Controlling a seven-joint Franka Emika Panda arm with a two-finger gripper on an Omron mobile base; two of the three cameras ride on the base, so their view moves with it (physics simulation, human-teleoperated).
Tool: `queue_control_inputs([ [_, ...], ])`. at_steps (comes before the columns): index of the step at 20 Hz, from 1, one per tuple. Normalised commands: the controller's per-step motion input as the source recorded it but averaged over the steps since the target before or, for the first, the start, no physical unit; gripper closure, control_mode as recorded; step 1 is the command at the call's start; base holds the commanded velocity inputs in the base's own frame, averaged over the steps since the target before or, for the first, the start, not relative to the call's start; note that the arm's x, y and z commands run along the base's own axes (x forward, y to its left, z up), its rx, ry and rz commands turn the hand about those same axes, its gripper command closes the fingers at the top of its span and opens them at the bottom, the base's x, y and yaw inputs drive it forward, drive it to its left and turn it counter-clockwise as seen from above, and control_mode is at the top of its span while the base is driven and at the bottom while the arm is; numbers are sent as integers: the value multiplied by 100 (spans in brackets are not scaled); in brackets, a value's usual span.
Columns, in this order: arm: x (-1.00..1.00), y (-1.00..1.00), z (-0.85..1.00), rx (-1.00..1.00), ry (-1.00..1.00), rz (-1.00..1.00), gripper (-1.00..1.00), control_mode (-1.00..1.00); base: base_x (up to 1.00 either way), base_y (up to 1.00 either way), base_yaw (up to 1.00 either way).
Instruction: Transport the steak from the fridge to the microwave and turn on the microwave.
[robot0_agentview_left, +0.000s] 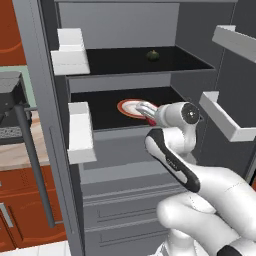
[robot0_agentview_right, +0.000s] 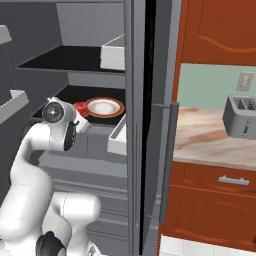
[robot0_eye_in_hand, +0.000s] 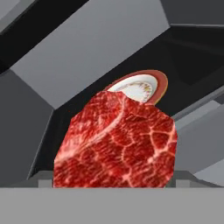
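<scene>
The fridge (robot0_agentview_left: 125, 25) stands open in front of me, its black shelves showing. My gripper (robot0_agentview_left: 149, 117) reaches onto the lower shelf, jaws set wide around the steak (robot0_eye_in_hand: 116, 140). This marbled red lump spans the whole gap between the fingers in the hand view. The steak (robot0_agentview_left: 151, 120) sits at the near rim of a white, orange-rimmed plate (robot0_agentview_left: 131, 107), by the shelf's front edge. From the right, the steak (robot0_agentview_right: 81, 108) is a red patch just left of the plate (robot0_agentview_right: 103, 107), at the gripper (robot0_agentview_right: 80, 112). The microwave is out of view.
A small dark green round item (robot0_agentview_left: 153, 55) lies on the upper shelf. White door bins (robot0_agentview_left: 80, 132) hang on the left door and more bins (robot0_agentview_left: 227, 117) on the right door, flanking my arm. A toaster (robot0_agentview_right: 241, 116) stands on the counter to the right.
</scene>
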Motion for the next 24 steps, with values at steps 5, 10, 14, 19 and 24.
queue_control_inputs([
  [5, -100, -4, 0, -7, 8, 0, 100, -100, 0, 0, 0],
  [10, -87, -31, -1, -5, 0, 0, 100, -100, 0, 0, 0],
  [14, -59, -46, -12, 0, 0, 0, 100, -100, 0, 0, 0],
  [19, -34, -37, -38, -2, -1, 0, 100, -100, 0, 0, 0],
  [24, -1, -1, -36, -10, 0, 0, 100, -100, 0, 0, 0],
])
